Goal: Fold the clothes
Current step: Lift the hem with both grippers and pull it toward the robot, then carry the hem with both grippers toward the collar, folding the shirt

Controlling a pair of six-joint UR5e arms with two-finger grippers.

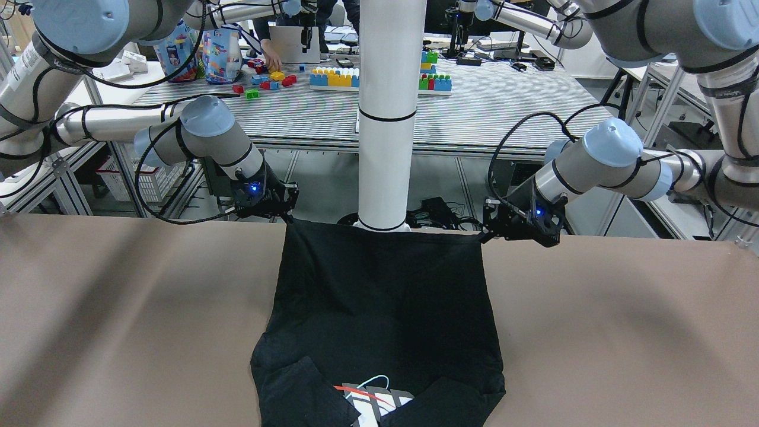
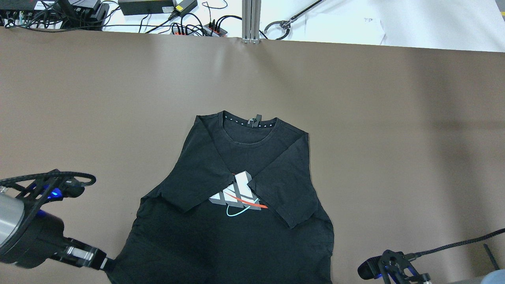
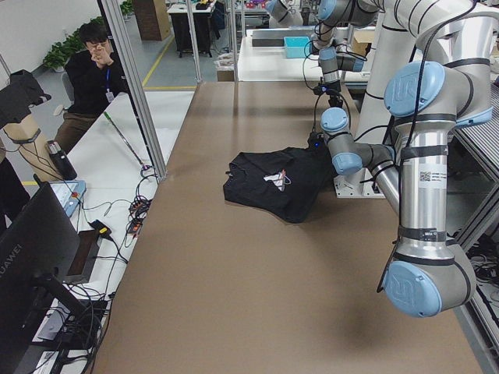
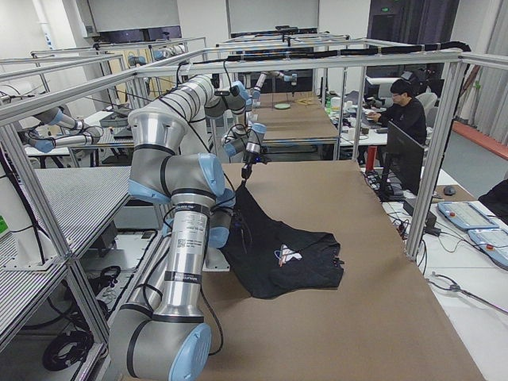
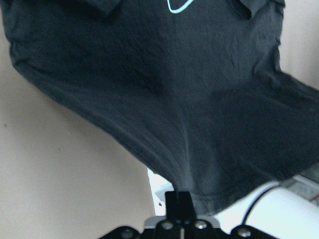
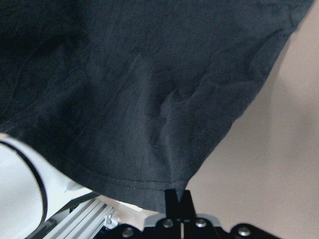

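Stretching between both, the hem of the black soft-fabric printed T-shirt [image 1: 385,296] is clamped by tightly closed left gripper [image 1: 481,238] and right gripper [image 1: 289,218].

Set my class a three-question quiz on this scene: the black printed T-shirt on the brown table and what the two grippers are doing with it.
1. True or false: both short sleeves of the black soft-fabric T-shirt are folded inward over its chest.
2. What does the left gripper hold? A: the collar. B: a corner of the bottom hem. C: a loose sock.
3. Fill the gap: the right gripper is shut on the other corner of the T-shirt's bottom ____.

Key: 1 true; 2 B; 3 hem.
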